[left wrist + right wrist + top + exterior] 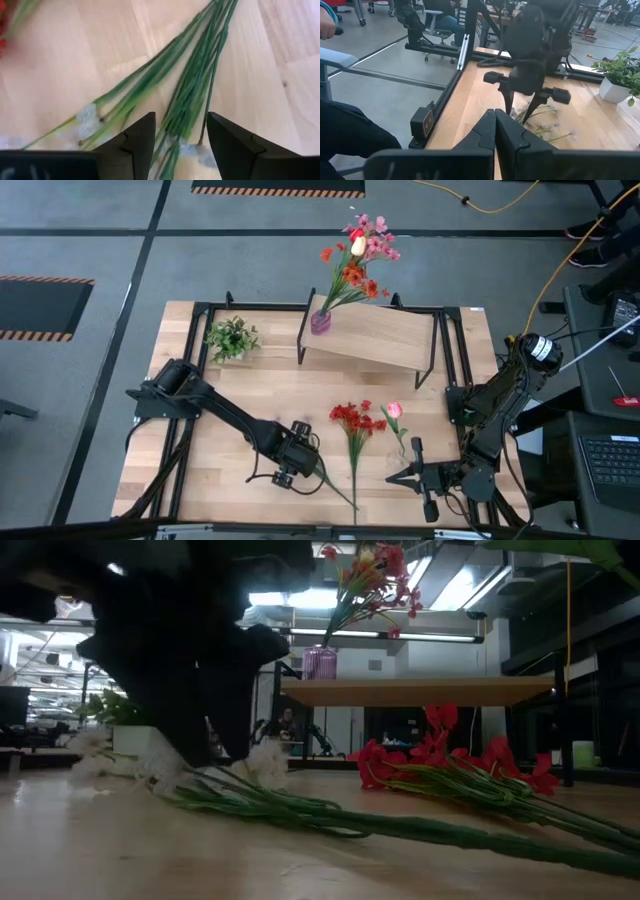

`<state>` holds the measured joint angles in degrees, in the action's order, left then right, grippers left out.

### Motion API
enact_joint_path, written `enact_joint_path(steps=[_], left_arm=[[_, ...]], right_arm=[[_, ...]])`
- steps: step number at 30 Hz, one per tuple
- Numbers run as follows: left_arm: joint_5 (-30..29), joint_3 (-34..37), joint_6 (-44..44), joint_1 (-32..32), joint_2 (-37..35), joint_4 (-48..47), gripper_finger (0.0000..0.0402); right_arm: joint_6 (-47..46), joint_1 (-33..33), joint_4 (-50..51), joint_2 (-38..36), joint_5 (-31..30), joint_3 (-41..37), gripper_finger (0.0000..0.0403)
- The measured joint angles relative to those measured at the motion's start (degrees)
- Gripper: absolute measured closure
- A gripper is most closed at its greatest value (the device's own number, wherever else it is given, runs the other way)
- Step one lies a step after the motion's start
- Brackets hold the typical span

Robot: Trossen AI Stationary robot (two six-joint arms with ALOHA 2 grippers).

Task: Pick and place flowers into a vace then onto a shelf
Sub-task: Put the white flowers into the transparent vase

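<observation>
Down on the bench (200, 480), the left tool (180, 145) stands over a loose bunch of white flowers (190, 95), its 2 fingers (142, 137) spread with several green stems lying between them; whether the fingers press the stems I cannot tell. Just beside this tool, toward the right arm, a bunch of red flowers (355, 420) lies flat on the wood and 1 pink bloom (394, 410) stands upright. Well beyond the left tool, the shelf (375, 335) carries a purple vase (321, 322) at 1 end, and that vase holds a bouquet (358, 252) of red, orange, pink and yellow blooms leaning outward. Beside the shelf sits a small green plant (232, 338) in a white pot. The right tool (400, 477) waits well above the bench's near edge, fingers pressed together on nothing.
</observation>
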<state>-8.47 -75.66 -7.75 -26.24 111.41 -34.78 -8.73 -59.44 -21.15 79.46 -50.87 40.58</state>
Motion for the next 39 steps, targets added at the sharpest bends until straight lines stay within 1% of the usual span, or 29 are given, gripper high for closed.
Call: enact_joint_path(steps=[7,13,17,25,33,36,39], left_arm=[[0.6,0.0,0.5,-0.1,-0.5,2.5,0.0231],[1.1,0.0,3.7,-0.1,-0.6,8.5,0.0231],[2.3,0.9,4.0,-0.1,-0.6,11.0,0.0231],[3.2,5.4,0.0,-0.1,-0.6,11.3,0.0231],[3.0,10.4,-3.9,0.5,-0.9,14.7,0.0231],[3.3,11.3,-4.6,0.9,-1.1,15.2,0.0239],[3.9,11.3,-3.9,1.1,-1.0,14.8,0.0264]], right_arm=[[0.0,0.0,0.3,0.0,0.0,0.0,0.0398],[0.0,0.0,0.3,0.0,0.0,0.0,0.0398],[0.0,0.0,0.3,0.0,0.0,0.0,0.0398],[0.0,0.0,0.3,0.0,0.0,0.0,0.0398],[0.0,0.0,0.3,0.0,0.0,0.0,0.0398],[0.0,0.0,0.3,0.0,0.0,0.0,0.0398],[0.0,0.0,0.2,0.0,0.0,0.0,0.0398]])
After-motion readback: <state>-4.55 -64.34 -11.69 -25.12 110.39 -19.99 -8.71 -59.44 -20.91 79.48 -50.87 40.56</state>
